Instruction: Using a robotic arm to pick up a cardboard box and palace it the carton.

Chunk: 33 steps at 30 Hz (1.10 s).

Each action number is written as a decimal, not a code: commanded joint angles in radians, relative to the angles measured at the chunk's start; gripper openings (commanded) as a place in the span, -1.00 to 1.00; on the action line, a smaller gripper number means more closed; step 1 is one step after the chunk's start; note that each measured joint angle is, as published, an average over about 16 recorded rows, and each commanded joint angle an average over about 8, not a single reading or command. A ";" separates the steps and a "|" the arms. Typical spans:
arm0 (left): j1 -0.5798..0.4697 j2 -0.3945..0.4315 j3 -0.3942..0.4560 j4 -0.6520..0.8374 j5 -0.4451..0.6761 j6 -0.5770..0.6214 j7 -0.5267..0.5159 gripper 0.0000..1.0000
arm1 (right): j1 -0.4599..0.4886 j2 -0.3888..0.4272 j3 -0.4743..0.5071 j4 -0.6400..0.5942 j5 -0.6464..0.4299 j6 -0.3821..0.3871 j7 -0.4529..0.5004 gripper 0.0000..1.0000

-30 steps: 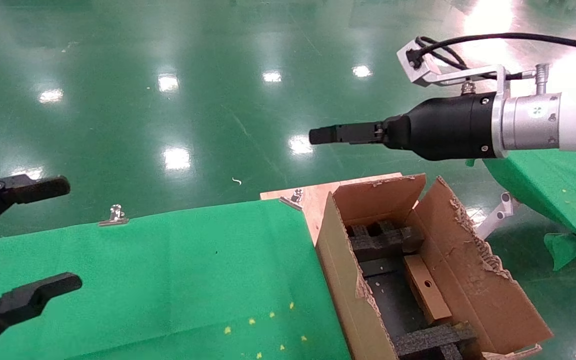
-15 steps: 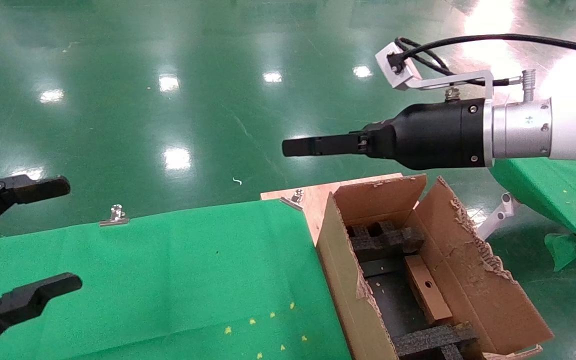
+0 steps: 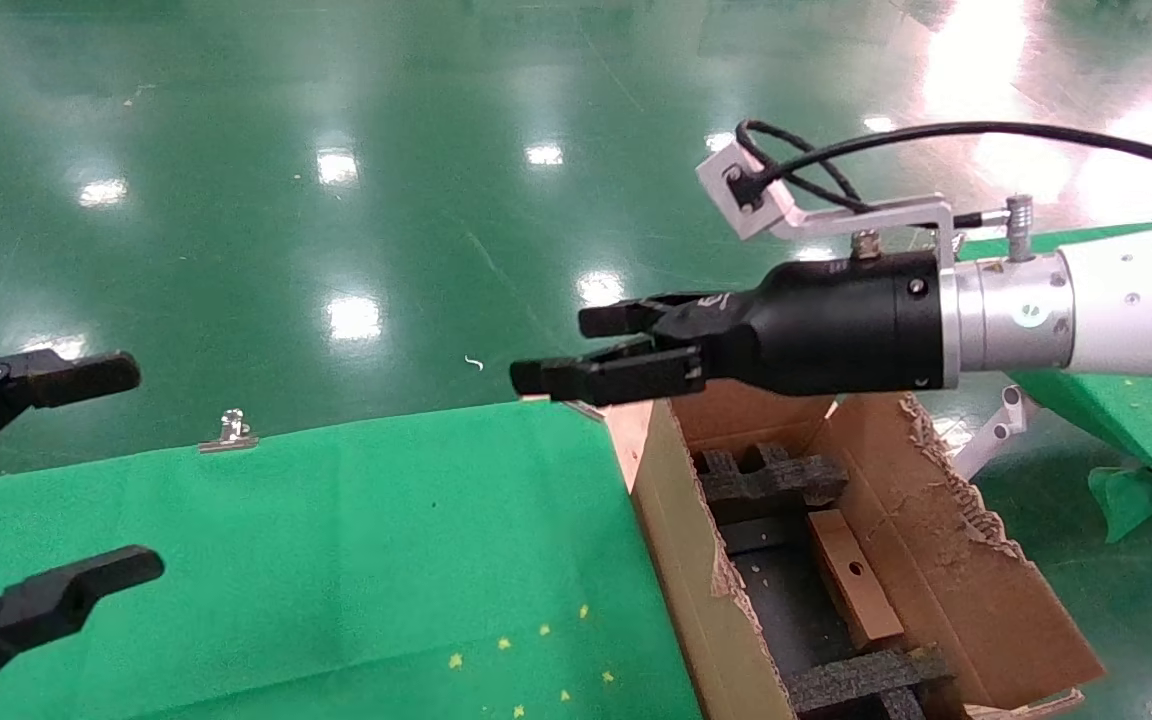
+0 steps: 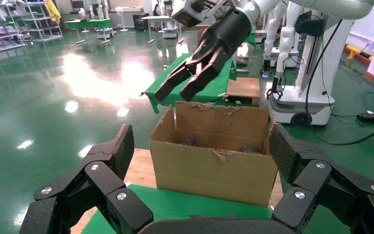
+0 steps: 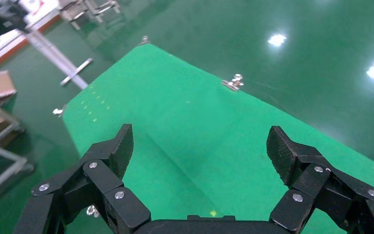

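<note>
The right gripper [image 3: 576,350] hung released, fingers spread; the carton [image 3: 946,560] sat just below it, the cardboard box [image 3: 851,578] inside. The left gripper [image 3: 86,475] idled open, well off.

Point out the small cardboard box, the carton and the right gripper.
cardboard box [image 3: 851,577], head view, its top face near the hole
carton [image 3: 956,560], head view, its torn right flap
right gripper [image 3: 576,350], head view, midway between its open fingertips
</note>
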 commanded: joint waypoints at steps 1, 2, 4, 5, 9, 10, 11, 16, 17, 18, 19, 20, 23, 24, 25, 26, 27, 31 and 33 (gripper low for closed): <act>0.000 0.000 0.000 0.000 0.000 0.000 0.000 1.00 | -0.028 -0.005 0.036 0.003 0.010 -0.019 -0.037 1.00; 0.000 0.000 0.000 0.000 0.000 0.000 0.000 1.00 | -0.042 -0.008 0.053 0.004 0.015 -0.028 -0.055 1.00; 0.000 0.000 0.000 0.000 0.000 0.000 0.000 1.00 | -0.070 -0.013 0.088 0.007 0.024 -0.047 -0.091 1.00; 0.000 0.000 0.000 0.000 0.000 0.000 0.000 1.00 | -0.084 -0.015 0.106 0.008 0.029 -0.056 -0.109 1.00; 0.000 0.000 0.000 0.000 0.000 0.000 0.000 1.00 | -0.140 -0.026 0.175 0.013 0.048 -0.093 -0.180 1.00; 0.000 0.000 0.000 0.000 0.000 0.000 0.000 1.00 | -0.154 -0.028 0.193 0.015 0.053 -0.102 -0.198 1.00; 0.000 0.000 0.000 0.000 0.000 0.000 0.000 1.00 | -0.168 -0.031 0.210 0.016 0.058 -0.111 -0.217 1.00; 0.000 0.000 0.000 0.000 0.000 0.000 0.000 1.00 | -0.237 -0.044 0.298 0.023 0.081 -0.157 -0.306 1.00; 0.000 0.000 0.000 0.000 0.000 0.000 0.000 1.00 | -0.251 -0.046 0.315 0.024 0.086 -0.167 -0.325 1.00; 0.000 0.000 0.000 0.000 0.000 0.000 0.000 1.00 | -0.265 -0.049 0.332 0.025 0.091 -0.176 -0.342 1.00; 0.000 0.000 0.000 0.000 0.000 0.000 0.000 1.00 | -0.279 -0.051 0.350 0.027 0.096 -0.185 -0.360 1.00; 0.000 0.000 0.000 0.000 0.000 0.000 0.000 1.00 | -0.293 -0.054 0.368 0.028 0.101 -0.195 -0.379 1.00; 0.000 0.000 0.000 0.000 0.000 0.000 0.000 1.00 | -0.335 -0.062 0.420 0.032 0.115 -0.222 -0.433 1.00; 0.000 0.000 0.000 0.000 0.000 0.000 0.000 1.00 | -0.349 -0.064 0.437 0.033 0.120 -0.231 -0.450 1.00; 0.000 0.000 0.000 0.000 0.000 0.000 0.000 1.00 | -0.363 -0.067 0.455 0.035 0.124 -0.241 -0.468 1.00; 0.000 0.000 0.000 0.000 0.000 0.000 0.000 1.00 | -0.377 -0.069 0.473 0.036 0.129 -0.250 -0.487 1.00; 0.000 0.000 0.000 0.000 0.000 0.000 0.000 1.00 | -0.390 -0.072 0.490 0.037 0.134 -0.259 -0.504 1.00; 0.000 0.000 0.000 0.000 0.000 0.000 0.000 1.00 | -0.446 -0.082 0.560 0.042 0.153 -0.296 -0.576 1.00; 0.000 0.000 0.000 0.000 0.000 0.000 0.000 1.00 | -0.472 -0.087 0.592 0.045 0.162 -0.313 -0.609 1.00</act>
